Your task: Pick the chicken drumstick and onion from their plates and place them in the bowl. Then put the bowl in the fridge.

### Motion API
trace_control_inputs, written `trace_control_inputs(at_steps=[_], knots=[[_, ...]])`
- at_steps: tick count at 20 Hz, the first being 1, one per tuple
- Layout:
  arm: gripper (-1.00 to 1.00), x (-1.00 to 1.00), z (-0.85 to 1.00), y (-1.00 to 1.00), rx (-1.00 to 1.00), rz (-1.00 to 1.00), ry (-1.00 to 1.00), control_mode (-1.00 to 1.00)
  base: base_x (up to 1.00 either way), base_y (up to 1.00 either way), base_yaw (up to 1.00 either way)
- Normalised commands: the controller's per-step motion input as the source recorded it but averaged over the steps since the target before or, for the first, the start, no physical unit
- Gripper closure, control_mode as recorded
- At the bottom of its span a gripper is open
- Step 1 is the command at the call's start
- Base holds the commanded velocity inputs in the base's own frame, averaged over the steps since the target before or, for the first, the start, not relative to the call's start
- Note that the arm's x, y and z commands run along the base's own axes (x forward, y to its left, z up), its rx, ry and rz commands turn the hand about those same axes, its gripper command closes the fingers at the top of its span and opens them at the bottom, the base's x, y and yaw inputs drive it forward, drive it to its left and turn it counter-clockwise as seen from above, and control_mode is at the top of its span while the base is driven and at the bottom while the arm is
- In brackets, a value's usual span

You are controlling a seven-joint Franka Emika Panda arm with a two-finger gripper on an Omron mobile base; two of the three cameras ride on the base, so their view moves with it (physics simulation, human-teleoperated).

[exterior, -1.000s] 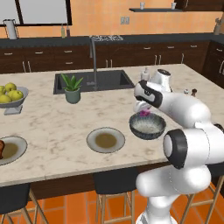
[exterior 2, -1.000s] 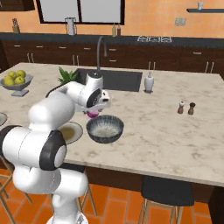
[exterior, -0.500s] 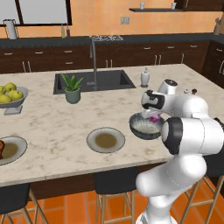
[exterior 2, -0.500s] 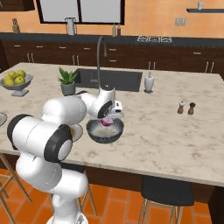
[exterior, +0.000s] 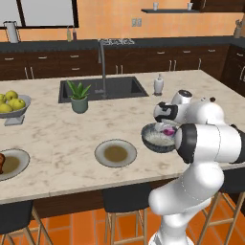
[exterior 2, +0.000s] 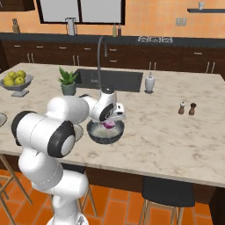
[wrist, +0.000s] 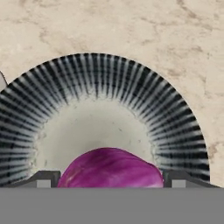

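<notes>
The fingers (wrist: 43,178) are closed on either side of the purple onion (wrist: 110,168), gripping it just above the pale inside of the bowl (wrist: 175,113), low enough for a short drop. The bowl stands on the tabletop (exterior: 57,139) beside a bare plate (exterior: 115,153); the chicken drumstick (exterior: 1,162) lies on the far-left plate.

The arm (exterior: 206,143) is glossy white, built of rounded, bulbous segments joined by dark grey bands at the joints. Its hand (exterior 2: 110,117) is white with a dark round face and two small dark finger tips (wrist: 43,178).
</notes>
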Motion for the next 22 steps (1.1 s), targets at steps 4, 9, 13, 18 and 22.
trace_control_inputs(at_steps=[4,9,13,18,22], knots=[[-1.0,0.0,0.04,0.01,-0.01,-0.01,0.0,-1.0,0.0,0.0,0.0],[-1.0,-0.21,0.32,0.04,-0.05,-0.04,0.0,-1.0,0.0,0.0,0.0],[-1.0,-0.94,0.91,0.26,-0.01,-0.23,0.03,-1.0,0.0,0.0,0.0],[-1.0,-1.0,0.86,0.11,0.09,-0.27,0.03,-1.0,0.0,0.0,0.0],[-1.0,-1.0,0.62,0.38,0.02,-0.11,0.0,-1.0,0.0,0.0,0.0]])
